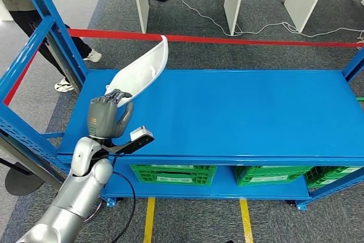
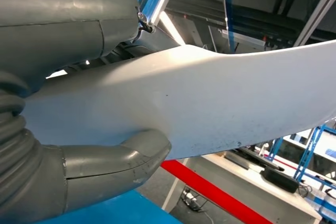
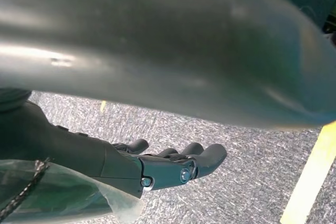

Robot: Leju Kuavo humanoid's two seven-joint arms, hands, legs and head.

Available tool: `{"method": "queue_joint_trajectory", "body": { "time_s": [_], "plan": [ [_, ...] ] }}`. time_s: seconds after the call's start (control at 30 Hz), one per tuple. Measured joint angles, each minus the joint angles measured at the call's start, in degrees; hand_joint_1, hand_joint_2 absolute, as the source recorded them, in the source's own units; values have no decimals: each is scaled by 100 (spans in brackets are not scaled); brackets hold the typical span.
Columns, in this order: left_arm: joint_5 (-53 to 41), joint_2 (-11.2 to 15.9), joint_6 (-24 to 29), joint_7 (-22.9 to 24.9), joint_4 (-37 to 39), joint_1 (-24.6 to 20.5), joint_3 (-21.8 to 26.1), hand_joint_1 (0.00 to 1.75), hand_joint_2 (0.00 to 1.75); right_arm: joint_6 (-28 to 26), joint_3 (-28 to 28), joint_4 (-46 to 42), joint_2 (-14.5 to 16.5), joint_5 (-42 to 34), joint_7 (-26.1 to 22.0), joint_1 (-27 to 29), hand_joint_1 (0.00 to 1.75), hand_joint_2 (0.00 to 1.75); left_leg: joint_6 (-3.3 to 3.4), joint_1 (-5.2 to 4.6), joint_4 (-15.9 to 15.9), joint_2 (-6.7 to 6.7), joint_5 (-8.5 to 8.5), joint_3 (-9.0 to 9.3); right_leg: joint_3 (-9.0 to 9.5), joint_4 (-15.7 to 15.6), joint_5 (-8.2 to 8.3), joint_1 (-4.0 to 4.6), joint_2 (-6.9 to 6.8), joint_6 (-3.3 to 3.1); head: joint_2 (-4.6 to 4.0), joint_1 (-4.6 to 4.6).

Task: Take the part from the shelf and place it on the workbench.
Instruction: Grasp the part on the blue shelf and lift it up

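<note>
- The blue shelf [image 1: 240, 112] spans the head view as a broad flat deck, with blue uprights at its left end and green crates [image 1: 174, 173] on the level beneath.
- Grey carpet surrounds it, with a red barrier belt strung above it; a person's legs and shoes [image 1: 64, 85] stand beyond the shelf's left corner, and pale table legs stand further back. I cannot tell which surface is the workbench.
- The part [image 1: 139, 75], a long curved white shell, rises at a slant above the deck's left end, its far tip up over the back edge, its near end in the left hand [image 1: 105, 116].
- In the left wrist view that hand's thumb [image 2: 115, 161] and fingers close around the shell's near end, gripping it.
- The right hand [image 3: 174, 163] hangs over the carpet, fingers loosely extended and apart, holding nothing.
- Risks, as I judge them: the grip sits at one end of a long piece, so its weight could twist it in the fingers and let it slip.
- Swinging it away could knock the raised tip against the uprights.
- The person stands near the likely swing path, so a wide turn might reach them.
</note>
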Motion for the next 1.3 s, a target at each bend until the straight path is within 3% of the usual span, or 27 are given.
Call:
{"method": "queue_joint_trajectory", "body": {
  "time_s": [0.13,0.3,0.5,0.63,0.7,0.77,0.87,0.9,0.93,1.0,1.07,1.13,1.2,1.23,1.3],
  "plan": [
    [224,-66,0,-319,-215,136,65,175,175,-40,-1,0,0,54,-7,1,0,0,0,-1,0,0,0,0,-1,0,0,-1,1,0,0,-1],
    [950,-304,1,-733,-1099,671,73,175,175,-109,-26,0,-1,178,-11,-3,0,0,1,-2,0,1,-2,-1,-3,-1,0,-2,2,0,0,1],
    [1940,-441,2,-941,-2098,1316,-278,175,175,-187,-93,0,-2,217,-6,-11,0,0,28,-15,34,0,-20,-14,-5,-15,9,-23,-1,22,0,-2],
    [2116,-450,2,-968,-2380,1485,-503,175,175,-213,-159,0,-2,209,-2,-17,0,0,80,-37,55,0,-27,-32,-3,-30,29,-42,-1,69,0,-3],
    [2131,-463,3,-970,-2476,1516,-555,175,175,-219,-174,0,-3,208,-3,-24,0,0,147,-30,-31,4,19,-5,-6,-45,22,-46,0,110,0,0],
    [2143,-486,10,-972,-2542,1525,-597,175,175,-223,-181,0,-5,207,-4,-31,0,0,224,-5,-146,12,82,36,-143,199,-136,-40,8,130,0,13],
    [2146,-506,16,-972,-2576,1562,-639,175,175,-225,-185,0,-10,205,-4,-28,0,0,258,-1,-175,14,96,42,-723,1256,-542,-41,20,155,0,30],
    [2145,-507,16,-972,-2576,1578,-647,175,175,-225,-185,0,-13,204,-3,-22,0,0,256,-1,-173,12,90,46,-874,1479,-541,-45,19,169,-1,28],
    [2145,-508,17,-973,-2576,1588,-653,175,175,-225,-186,0,-15,204,-3,-18,0,0,248,4,-168,9,79,55,-926,1491,-420,-53,18,182,-1,28],
    [2150,-513,18,-974,-2577,1596,-664,175,175,-228,-187,0,-23,204,-3,-19,0,0,202,24,-140,0,32,86,-732,917,40,-78,9,210,-1,30],
    [2300,-520,-46,-1014,-2585,1606,-674,175,175,-273,-196,2,-27,158,21,-24,0,0,131,16,-79,-6,-18,81,-440,335,311,-75,19,212,0,50],
    [2682,-528,-135,-1083,-2625,1662,-742,175,175,-378,-260,4,-26,60,79,-28,0,0,78,-6,-18,-9,-29,45,-349,188,292,-61,48,161,0,57],
    [3012,-531,-142,-1102,-2679,1763,-882,175,175,-461,-351,4,-26,-12,101,-19,0,0,39,0,24,-8,-60,20,-370,160,259,-71,61,84,0,44],
    [3097,-528,-127,-1090,-2700,1812,-956,175,175,-477,-387,4,-26,-27,87,-12,0,0,16,6,95,-6,-142,-10,-377,150,254,-74,60,44,0,36],
    [3215,-518,-110,-1059,-2726,1885,-1083,175,175,-479,-444,4,-25,-26,26,-4,0,0,-29,16,538,-4,-484,-173,-395,136,269,-72,42,-24,0,23]
  ]
}}
